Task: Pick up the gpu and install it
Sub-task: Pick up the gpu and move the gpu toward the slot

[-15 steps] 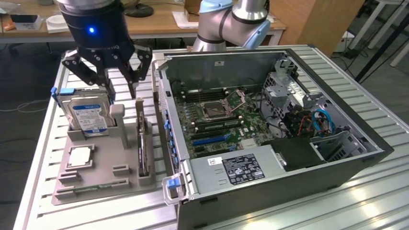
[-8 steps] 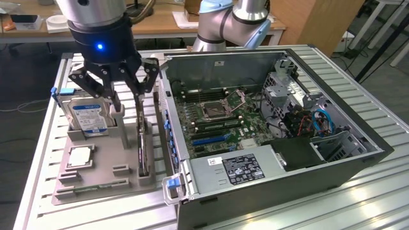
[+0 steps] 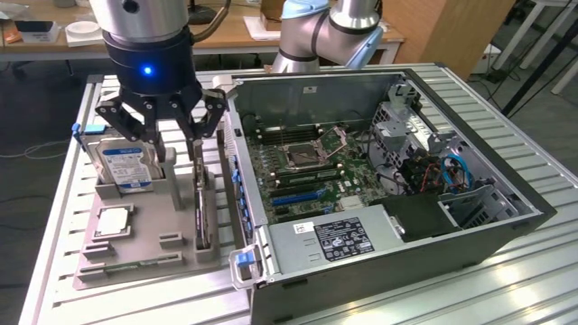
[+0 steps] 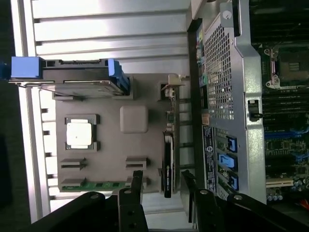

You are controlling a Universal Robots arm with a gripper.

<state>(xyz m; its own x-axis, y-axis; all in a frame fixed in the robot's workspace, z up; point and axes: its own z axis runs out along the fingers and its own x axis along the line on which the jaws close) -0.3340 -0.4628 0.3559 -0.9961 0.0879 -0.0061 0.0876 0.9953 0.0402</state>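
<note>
The gpu (image 3: 200, 217) (image 4: 167, 164) stands on edge, a thin dark sliver, in a slot of the grey parts holder (image 3: 172, 217) (image 4: 145, 92), on the side nearest the computer case. My gripper (image 3: 181, 154) (image 4: 162, 176) hangs open just above the card. In the wrist view one finger (image 4: 137, 180) shows on each side of the card's line, and neither touches it. Nothing is held between the fingers.
The open computer case (image 3: 470, 169) lies beside the holder, motherboard (image 3: 302, 159) and blue slots (image 3: 296, 197) exposed. The holder also carries a hard drive with blue rails (image 3: 124, 166) (image 4: 72, 79), a processor (image 3: 110, 222) (image 4: 79, 135) and a green memory stick (image 3: 135, 265) (image 4: 99, 184). The power supply (image 3: 339, 238) sits at the case's near end.
</note>
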